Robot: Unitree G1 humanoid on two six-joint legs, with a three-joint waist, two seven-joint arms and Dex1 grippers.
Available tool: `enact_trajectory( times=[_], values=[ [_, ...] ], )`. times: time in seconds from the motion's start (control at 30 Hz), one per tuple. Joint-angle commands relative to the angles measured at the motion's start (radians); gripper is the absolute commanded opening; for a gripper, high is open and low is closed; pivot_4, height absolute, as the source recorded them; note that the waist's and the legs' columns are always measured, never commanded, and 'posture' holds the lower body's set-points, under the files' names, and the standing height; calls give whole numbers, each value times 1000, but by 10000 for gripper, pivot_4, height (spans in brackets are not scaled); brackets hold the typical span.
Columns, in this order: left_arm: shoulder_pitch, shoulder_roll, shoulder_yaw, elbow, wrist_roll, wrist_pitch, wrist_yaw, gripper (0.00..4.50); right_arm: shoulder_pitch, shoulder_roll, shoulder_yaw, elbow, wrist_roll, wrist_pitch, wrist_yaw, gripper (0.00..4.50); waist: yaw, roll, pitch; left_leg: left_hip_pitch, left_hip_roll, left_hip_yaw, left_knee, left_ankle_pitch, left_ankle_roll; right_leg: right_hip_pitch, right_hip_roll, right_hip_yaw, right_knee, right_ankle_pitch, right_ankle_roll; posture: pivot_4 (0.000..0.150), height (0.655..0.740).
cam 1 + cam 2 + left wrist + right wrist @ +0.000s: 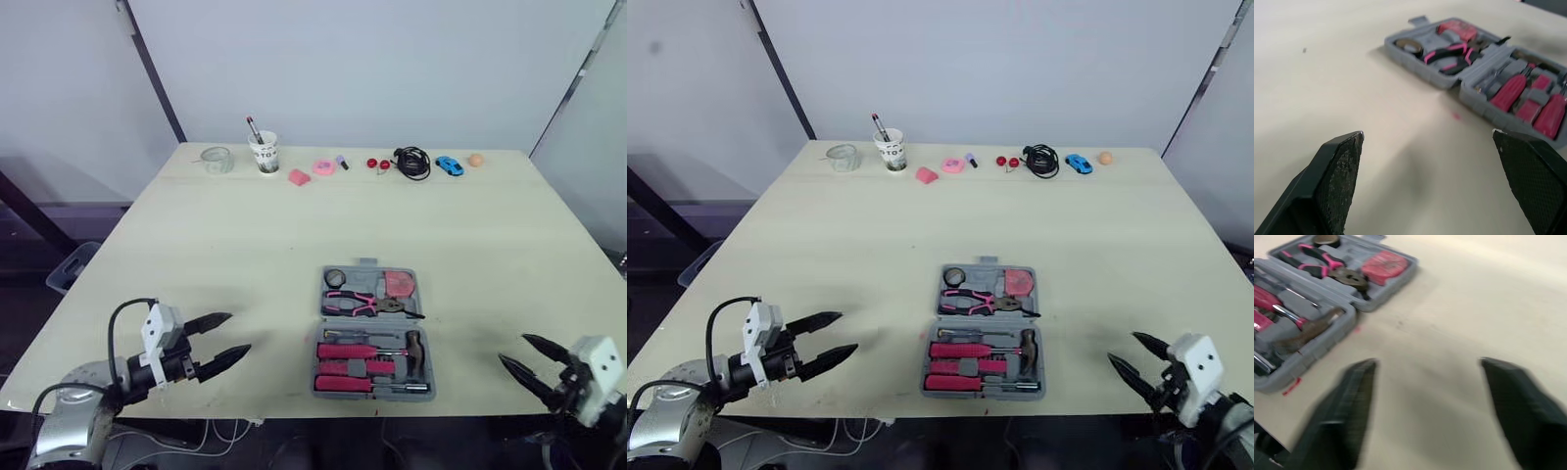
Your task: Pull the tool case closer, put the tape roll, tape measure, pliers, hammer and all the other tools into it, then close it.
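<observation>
Left eye view: I see the tabletop (216,245) with the tool case (338,323) near its front edge, between the two arms.
Tool case: open and lying flat, both grey halves facing up, hinge line running across.
Far half: I make out the tape roll (335,278) at its left corner, the tape measure (397,285) at its right, and the pliers (362,305) lying across just in front of them.
Near half: pink-handled screwdrivers (348,351) lie in rows, with the hammer (415,351) at the right end.
Left tool (239,332): fingers spread wide, holding nothing, low over the tabletop, left of the case and apart from it.
Right tool (512,348): fingers also spread wide and holding nothing, at the front right edge, apart from the case.
Left wrist view: I see bare tabletop between the two fingers (1342,171), with the case beyond them.
Right wrist view: the fingers (1352,401) are blurred but clearly wide apart; the hammer end of the case lies just beyond.
Far edge: a paper cup (264,153), a glass jar (217,160), a black cable (412,162) and a blue toy car (449,165) stand in a row, well apart from the case.
</observation>
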Motion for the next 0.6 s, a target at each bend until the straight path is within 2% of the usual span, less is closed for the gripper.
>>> enact_trajectory(
  times=[0.03,0.3,0.6],
  values=[
    [20,9,64,25,-3,-31,4,45000,54,16,-70,7,32,-39,0,44502,0,0,-1,0,0,0,0,0,0,0,0,0,0,0,0,1500,7400],
    [59,16,93,45,5,-48,-7,45000,123,20,-95,48,27,-67,7,44502,0,0,-2,0,1,-1,0,0,0,0,-4,1,0,0,0,1500,7400],
    [-36,29,1,26,47,-26,-52,45000,-28,-34,4,30,-7,11,-13,44502,0,1,-2,1,1,-1,0,0,0,0,-5,1,0,0,0,1500,7400]
  ],
)
